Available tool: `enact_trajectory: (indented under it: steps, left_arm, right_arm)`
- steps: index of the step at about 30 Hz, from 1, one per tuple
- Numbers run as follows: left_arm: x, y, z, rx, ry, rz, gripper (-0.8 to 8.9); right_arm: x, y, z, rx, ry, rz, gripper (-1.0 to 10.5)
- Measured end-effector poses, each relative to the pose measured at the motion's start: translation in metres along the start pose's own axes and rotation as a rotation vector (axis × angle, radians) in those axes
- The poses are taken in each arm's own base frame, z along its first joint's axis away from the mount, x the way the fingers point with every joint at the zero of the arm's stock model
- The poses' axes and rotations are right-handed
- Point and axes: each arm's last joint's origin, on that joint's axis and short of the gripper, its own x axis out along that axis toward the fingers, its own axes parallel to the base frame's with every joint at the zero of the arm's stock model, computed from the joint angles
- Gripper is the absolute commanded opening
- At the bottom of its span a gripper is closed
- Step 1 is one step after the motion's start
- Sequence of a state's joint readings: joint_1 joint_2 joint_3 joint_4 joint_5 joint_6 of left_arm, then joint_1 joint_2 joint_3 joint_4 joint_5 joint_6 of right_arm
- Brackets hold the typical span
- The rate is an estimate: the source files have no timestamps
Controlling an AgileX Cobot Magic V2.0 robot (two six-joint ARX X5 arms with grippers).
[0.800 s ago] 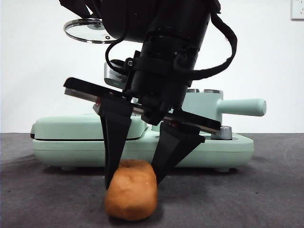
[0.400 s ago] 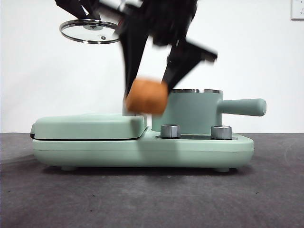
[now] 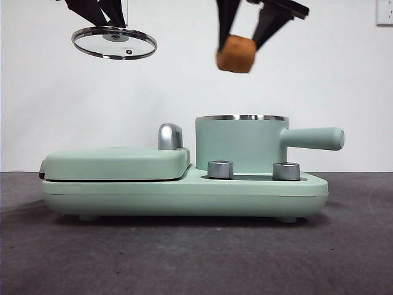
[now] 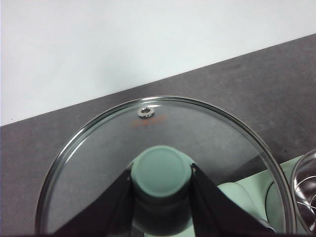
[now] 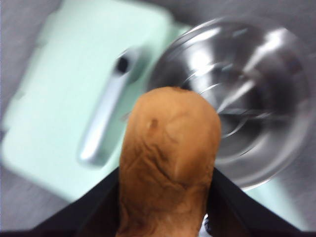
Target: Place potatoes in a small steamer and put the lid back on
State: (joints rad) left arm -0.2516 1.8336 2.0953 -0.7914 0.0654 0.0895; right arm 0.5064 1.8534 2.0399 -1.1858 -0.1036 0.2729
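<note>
My right gripper (image 3: 241,38) is shut on the orange-brown potato (image 3: 236,53) and holds it high in the air, above the open mint-green steamer pot (image 3: 241,143). In the right wrist view the potato (image 5: 170,153) hangs over the near rim of the pot's steel inside (image 5: 247,94). My left gripper (image 3: 103,15) is shut on the knob of the glass lid (image 3: 114,43) and holds it level, high at the left, above the grill plate. The left wrist view shows the jaws clamped on the mint-green knob (image 4: 162,170) of the lid (image 4: 98,148).
The pot stands on a mint-green appliance base (image 3: 184,190) with two steel dials (image 3: 220,169). A flat grill cover (image 3: 116,163) with a chrome handle (image 3: 169,136) lies to the pot's left. The pot's stubby handle (image 3: 314,138) points right. Dark table in front.
My right gripper lifted the potato off the table in front of the appliance, up and to the right, to above the pot. The lid stayed high at the left, drifting slightly left.
</note>
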Motion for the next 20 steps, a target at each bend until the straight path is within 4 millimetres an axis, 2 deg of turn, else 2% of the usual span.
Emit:
enact_trajectory:
  steps: [6, 12, 15, 20]
  left_arm:
    - [0.0, -0.002, 0.0, 0.002, 0.001, -0.004, 0.19]
    - [0.0, -0.003, -0.002, 0.002, 0.02, -0.009, 0.18]
    - [0.0, -0.003, -0.002, 0.002, 0.027, -0.009, 0.18]
    - [0.0, -0.003, -0.002, 0.002, 0.027, -0.009, 0.18]
  right_arm:
    - [0.04, -0.019, 0.023, -0.002, 0.057, -0.042, 1.4]
    - [0.09, -0.034, 0.024, -0.005, 0.161, -0.069, 1.4]
    - [0.101, -0.037, 0.023, -0.008, 0.195, -0.077, 1.4]
    - [0.104, -0.04, 0.022, -0.023, 0.204, -0.078, 1.4]
